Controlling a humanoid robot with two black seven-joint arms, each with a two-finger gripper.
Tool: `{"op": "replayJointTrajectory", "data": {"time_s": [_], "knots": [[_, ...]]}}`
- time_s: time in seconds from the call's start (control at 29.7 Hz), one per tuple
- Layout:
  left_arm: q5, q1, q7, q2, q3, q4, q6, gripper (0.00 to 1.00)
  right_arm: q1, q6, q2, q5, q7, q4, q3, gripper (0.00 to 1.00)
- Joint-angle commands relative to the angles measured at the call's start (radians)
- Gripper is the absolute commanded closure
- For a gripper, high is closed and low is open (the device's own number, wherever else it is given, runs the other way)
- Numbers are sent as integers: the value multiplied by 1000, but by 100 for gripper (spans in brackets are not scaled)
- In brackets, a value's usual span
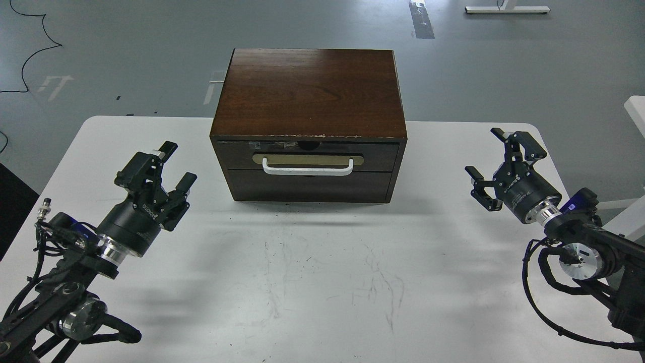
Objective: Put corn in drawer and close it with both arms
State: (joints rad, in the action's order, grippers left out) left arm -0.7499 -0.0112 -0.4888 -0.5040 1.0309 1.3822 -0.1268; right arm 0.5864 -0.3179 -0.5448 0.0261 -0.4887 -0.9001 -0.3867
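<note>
left gripper (169, 169) spread, empty | right gripper (496, 164) spread, empty | drawer (307, 156) shut in cabinet (308, 91) | table (322, 282) scuffed between

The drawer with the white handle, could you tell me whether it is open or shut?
Shut. The drawer front sits flush in the cabinet, with no pale interior showing. Both grippers are clear of its handle.

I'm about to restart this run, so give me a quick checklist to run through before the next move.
1. Drawer state: shut flush, handle unobstructed. Ok.
2. Corn in sight: none visible anywhere. Not ok.
3. Left tool open and empty: ok.
4. Right tool open and empty: ok.
5. Both tools apart from the cabinet: ok.
6. Drawer contents: hidden. Cannot tell.
</note>
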Motion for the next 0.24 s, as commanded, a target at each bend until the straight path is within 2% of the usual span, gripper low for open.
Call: {"op": "replayJointTrajectory", "data": {"time_s": [0.0,0.2], "knots": [[1,-24,0,31,15,-5,-1,0,0,-1,2,0,0,-5,0,0],[1,-36,0,47,32,-9,-2,0,-8,-7,2,0,0,-11,0,0]]}}
